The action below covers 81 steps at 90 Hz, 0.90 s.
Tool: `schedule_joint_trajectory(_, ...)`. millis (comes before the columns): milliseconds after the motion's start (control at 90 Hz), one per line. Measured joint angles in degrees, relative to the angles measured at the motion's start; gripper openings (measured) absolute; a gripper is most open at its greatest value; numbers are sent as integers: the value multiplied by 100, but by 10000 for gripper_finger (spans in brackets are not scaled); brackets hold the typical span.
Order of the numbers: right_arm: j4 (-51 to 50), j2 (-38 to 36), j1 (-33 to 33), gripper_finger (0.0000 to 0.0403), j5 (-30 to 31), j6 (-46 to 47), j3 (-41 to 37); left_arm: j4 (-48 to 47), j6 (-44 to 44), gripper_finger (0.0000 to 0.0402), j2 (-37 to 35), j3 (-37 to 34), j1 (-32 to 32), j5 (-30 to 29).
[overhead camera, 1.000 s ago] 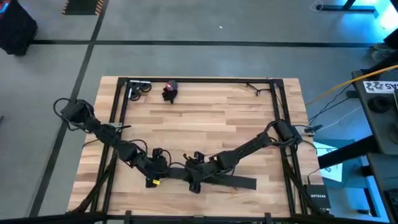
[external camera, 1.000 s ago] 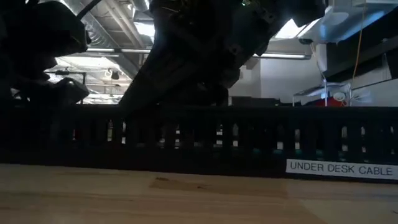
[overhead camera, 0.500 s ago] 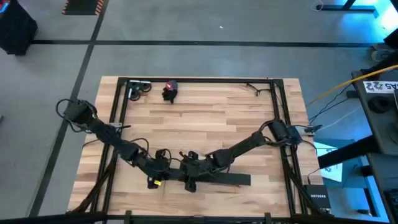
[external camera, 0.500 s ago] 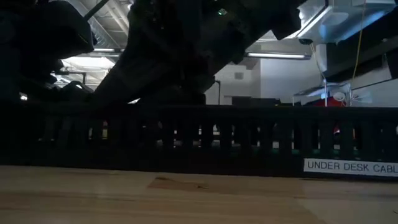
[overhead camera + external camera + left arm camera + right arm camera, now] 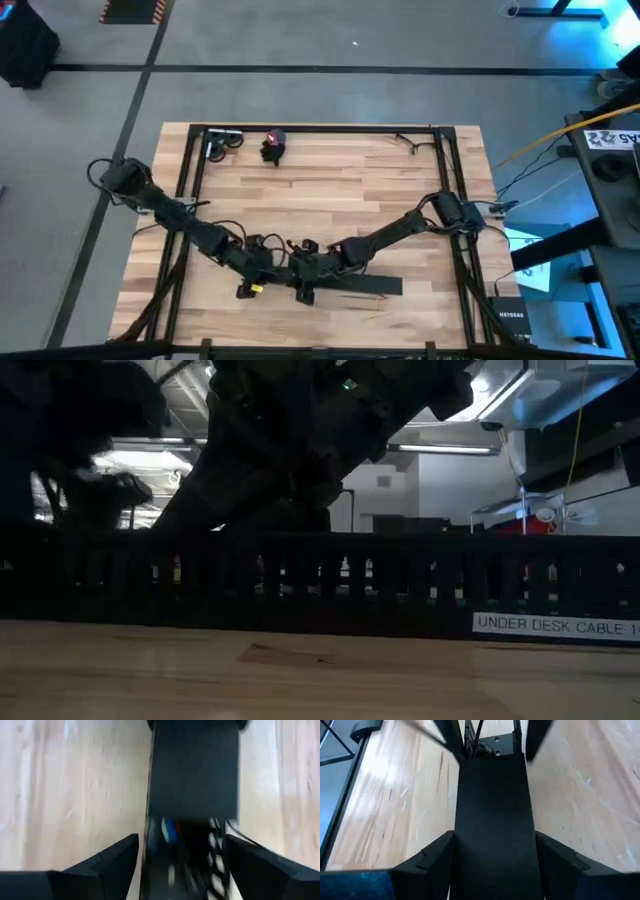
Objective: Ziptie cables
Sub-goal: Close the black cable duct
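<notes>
The cables (image 5: 170, 827) appear only in the left wrist view: blurred blue, reddish and white strands lying in the open channel of the long black bar (image 5: 195, 770), between the left gripper's fingers. No other view shows them.

The left gripper (image 5: 182, 865) straddles the bar with its fingers spread. A sliver of bare wood shows between one finger (image 5: 117, 860) and the bar's edge, so it is released rather than clamped. In the right wrist view, the right gripper (image 5: 495, 860) has both fingers (image 5: 435, 855) pressed against the sides of the bar (image 5: 492, 820), grasping it.

From above, the bar (image 5: 365, 286) lies flat near the table's front edge. The left gripper (image 5: 268, 262) and right gripper (image 5: 305, 268) meet close together at the bar's left end, with a small yellow tag (image 5: 250, 290) just beside them. The table (image 5: 330, 190) has a broad bare stretch of wood between the arms and the far edge. A black frame (image 5: 320, 128) borders the far edge and both sides.

Along the far edge sit a dark object with a red spot (image 5: 273, 146), a metallic piece (image 5: 222, 143) and a small dark item (image 5: 408, 141), all well apart from the grippers.

The low view alone shows the bar's slotted side wall (image 5: 300, 580) and its white label (image 5: 550, 626) reading "UNDER DESK CABLE". Dark arm parts loom above it.
</notes>
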Motion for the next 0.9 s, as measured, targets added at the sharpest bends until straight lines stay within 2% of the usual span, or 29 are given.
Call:
schedule_joint_trajectory(167, -39, 2, 0, 223, -73, -37, -7, -773, -257, 282, -356, 369, -112, -64)
schedule_joint_trajectory(322, -44, 2, 2, 223, -133, -170, -15, -791, -341, 282, -355, 214, -235, -107)
schedule_joint_trajectory(900, 329, 20, 15, 223, 113, -17, -47, 1118, -199, 275, -302, -1203, -495, -468)
